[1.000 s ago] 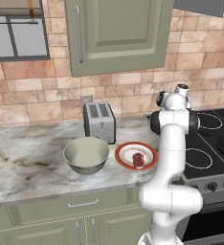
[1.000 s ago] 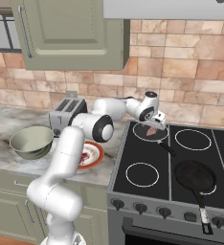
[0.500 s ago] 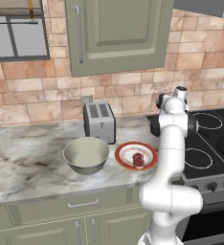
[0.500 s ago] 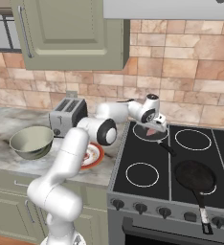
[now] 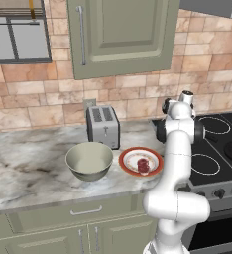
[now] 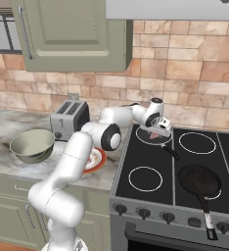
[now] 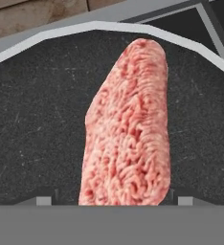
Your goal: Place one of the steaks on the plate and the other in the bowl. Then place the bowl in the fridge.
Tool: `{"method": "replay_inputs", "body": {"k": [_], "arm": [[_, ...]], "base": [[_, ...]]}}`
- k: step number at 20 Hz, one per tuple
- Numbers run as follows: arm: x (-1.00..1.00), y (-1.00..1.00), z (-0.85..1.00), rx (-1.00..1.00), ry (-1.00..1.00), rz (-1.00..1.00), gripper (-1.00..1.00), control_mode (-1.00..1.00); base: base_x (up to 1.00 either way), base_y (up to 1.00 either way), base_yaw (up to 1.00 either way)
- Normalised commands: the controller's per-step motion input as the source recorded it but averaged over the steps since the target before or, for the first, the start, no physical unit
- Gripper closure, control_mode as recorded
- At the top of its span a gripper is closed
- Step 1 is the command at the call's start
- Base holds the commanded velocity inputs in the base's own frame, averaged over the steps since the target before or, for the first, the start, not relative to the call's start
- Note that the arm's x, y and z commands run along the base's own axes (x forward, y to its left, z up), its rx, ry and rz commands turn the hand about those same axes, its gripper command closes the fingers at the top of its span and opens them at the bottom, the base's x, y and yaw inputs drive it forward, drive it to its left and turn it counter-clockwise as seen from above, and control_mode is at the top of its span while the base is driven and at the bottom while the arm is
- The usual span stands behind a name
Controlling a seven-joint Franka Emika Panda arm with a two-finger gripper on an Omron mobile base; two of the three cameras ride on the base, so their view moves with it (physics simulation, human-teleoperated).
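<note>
The elongated, lighter steak (image 7: 128,129) lies in a small dark pan (image 6: 147,138) on the stove's rear left burner. My gripper (image 7: 116,201) is down over it, open, with one fingertip (image 7: 44,201) on each side of the meat's near end. In the right base view the gripper (image 6: 158,130) reaches low over that pan and the steak (image 6: 155,134). The rounder, darker steak (image 5: 143,164) rests on the orange-rimmed plate (image 5: 126,161) on the counter. The grey-green bowl (image 5: 89,161) stands empty just left of the plate. The fridge is out of view.
A silver toaster (image 5: 103,126) stands behind the bowl against the brick wall. A black skillet (image 6: 199,179) sits on the stove's front middle, handle toward the front edge. The small pan's handle (image 6: 169,151) points toward it. Green cabinets hang above the counter.
The hand has sunk a little lower over the pan and shifted slightly right. The jaws look a touch narrower around the steak. Plate, bowl and dark steak have not moved.
</note>
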Motion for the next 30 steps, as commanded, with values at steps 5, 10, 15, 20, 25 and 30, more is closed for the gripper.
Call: {"method": "replay_inputs", "body": {"k": [5, 10, 15, 20, 25, 30], "arm": [[0.01, 0.00, -0.08, 0.00, 0.00, 0.00, 1.00, -1.00], [0.00, 0.00, 0.00, 0.00, 0.00, 0.00, 1.00, -1.00], [-0.28, 0.00, 0.27, 0.00, 0.00, -0.06, 1.00, -1.00], [-0.68, 0.00, 0.48, 0.00, 0.00, -0.04, 1.00, -1.00], [-1.00, 0.00, 0.01, 0.00, -0.07, 0.00, 1.00, -1.00], [-1.00, 0.19, 0.28, 0.00, -0.10, 0.00, 1.00, -1.00]], "base": [[0.00, 0.00, 0.00], [0.00, 0.00, 0.00], [0.00, 0.00, 0.00], [0.00, 0.00, 0.00], [0.00, 0.00, 0.00], [0.00, 0.00, 0.00]]}}
